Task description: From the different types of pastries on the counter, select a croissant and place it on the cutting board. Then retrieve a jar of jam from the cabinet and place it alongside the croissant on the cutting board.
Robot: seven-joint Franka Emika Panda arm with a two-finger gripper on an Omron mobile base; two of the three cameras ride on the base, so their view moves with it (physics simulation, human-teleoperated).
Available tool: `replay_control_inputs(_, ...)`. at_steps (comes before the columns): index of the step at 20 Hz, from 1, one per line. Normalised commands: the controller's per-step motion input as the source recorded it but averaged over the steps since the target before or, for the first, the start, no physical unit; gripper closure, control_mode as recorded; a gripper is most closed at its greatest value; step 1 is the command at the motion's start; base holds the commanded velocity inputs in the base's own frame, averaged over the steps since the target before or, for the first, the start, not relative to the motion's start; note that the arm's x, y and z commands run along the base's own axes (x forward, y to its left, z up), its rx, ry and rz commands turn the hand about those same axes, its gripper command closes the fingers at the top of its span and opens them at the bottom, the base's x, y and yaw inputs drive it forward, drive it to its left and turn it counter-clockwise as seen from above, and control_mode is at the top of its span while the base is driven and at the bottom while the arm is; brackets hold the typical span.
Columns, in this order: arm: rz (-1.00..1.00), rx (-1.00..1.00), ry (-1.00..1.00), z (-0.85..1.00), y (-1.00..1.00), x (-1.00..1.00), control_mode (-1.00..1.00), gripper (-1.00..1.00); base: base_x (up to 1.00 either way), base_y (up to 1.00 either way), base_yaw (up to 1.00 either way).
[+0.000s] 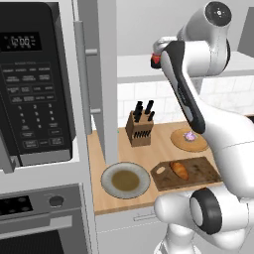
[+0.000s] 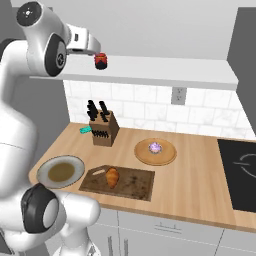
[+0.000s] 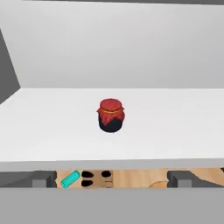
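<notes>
Gripper is up high at the cabinet shelf, and its two fingers are spread wide with nothing between them. Right in front of it, a little way off and not touching, stands the jar on the shelf, upright and all alone. It sits in line with the gap between the fingers, so I think the hand only has to go straight ahead and then squeeze. Far below the gripper is the counter. Down there the croissant already lies on the board, so the first half of the job looks done. Farther back, the pink pastry rests on a round plate. What is left is to grab the jar, bring it down, and set it next to the croissant.
</notes>
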Motion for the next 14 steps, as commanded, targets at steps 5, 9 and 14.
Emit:
replay_control_inputs(5,0.00,0.00,0.00,0.00,0.06,0.48,-1.00,-1.00,0.00,0.00,0.00)
replay_control_inputs(9,0.00,0.00,0.00,0.00,0.04,0.33,-1.00,-1.00,0.00,0.00,0.00)
replay_control_inputs(14,0.00,0.00,0.00,-0.15,0.00,0.50,-1.00,-1.00,0.00,0.00,0.00)
